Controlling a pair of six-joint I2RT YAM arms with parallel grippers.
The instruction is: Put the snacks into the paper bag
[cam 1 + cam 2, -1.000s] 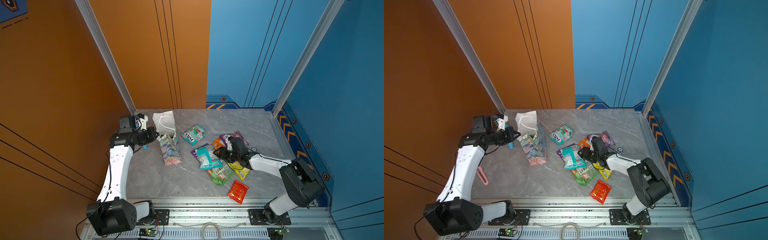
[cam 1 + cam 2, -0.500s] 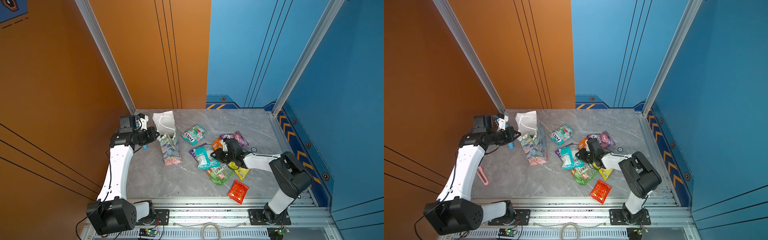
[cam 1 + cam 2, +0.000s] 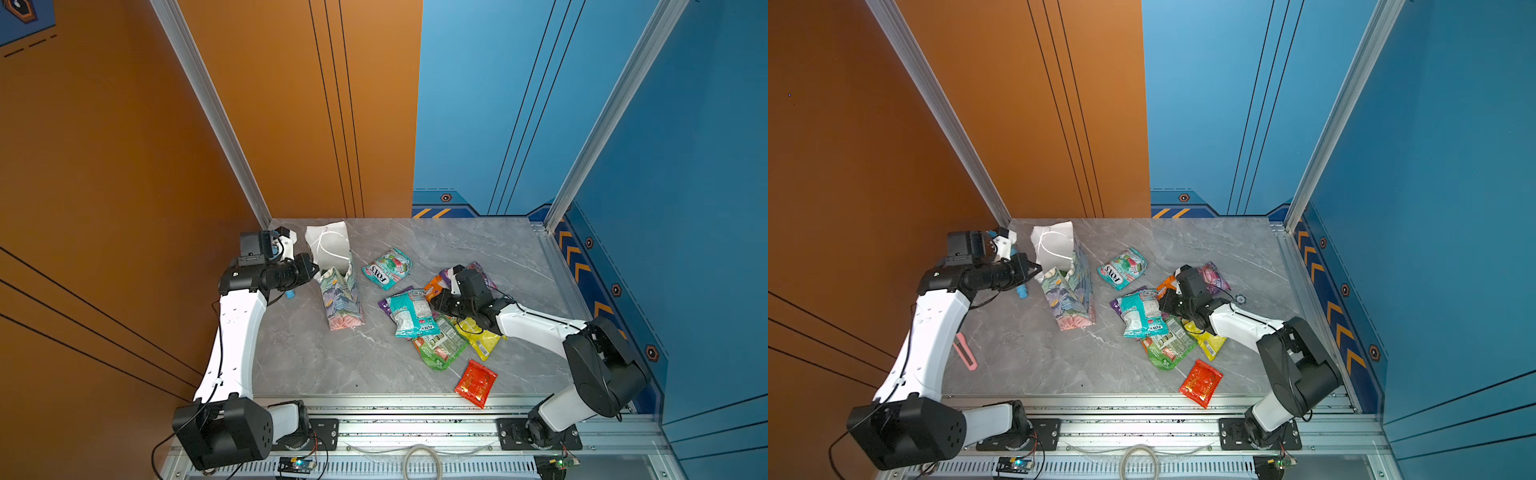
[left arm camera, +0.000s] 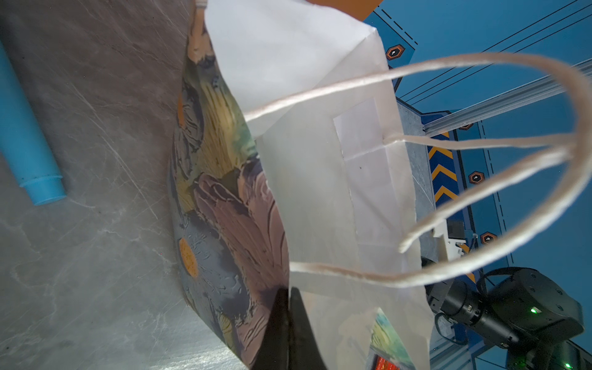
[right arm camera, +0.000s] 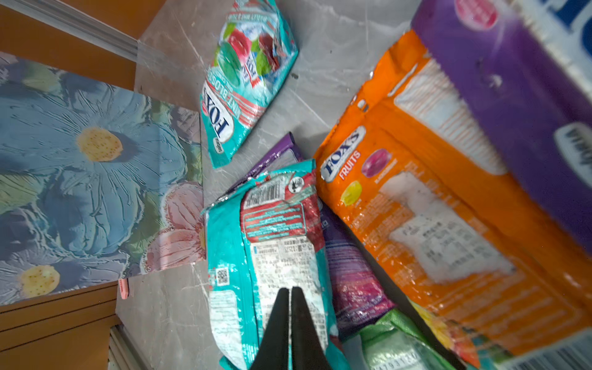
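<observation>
Find paper bag (image 3: 340,295) upright on the grey desk (image 3: 299,365), mouth open, white lining and cord handles showing. Find left hand (image 4: 289,298) at the bag's rim, on the side turned away from the snacks (image 3: 1142,316): fingers pressed together with the paper wall pinched between, one on the floral print outside, one on the white inside. Light-blue stick (image 4: 22,128) flat on the desk near that same side of the bag.

Snacks in view on the desk, spread out from the bag's opposite side. Closest to the bag and lying by itself: teal FOX'S packet (image 3: 386,268), label up. Farther from the bag, a loose heap: second teal packet (image 3: 409,311), printed back up, overlapping a purple packet (image 5: 349,272); orange packet (image 3: 434,286), green packet (image 3: 440,349) and yellow packet (image 3: 482,343) around them. Farthest from the bag, alone: red packet (image 3: 476,382).

Find right hand (image 5: 290,291) low at the heap, by the second teal packet's end away from the bag, tips shut together. Cannot tell whether any film is caught between them.
</observation>
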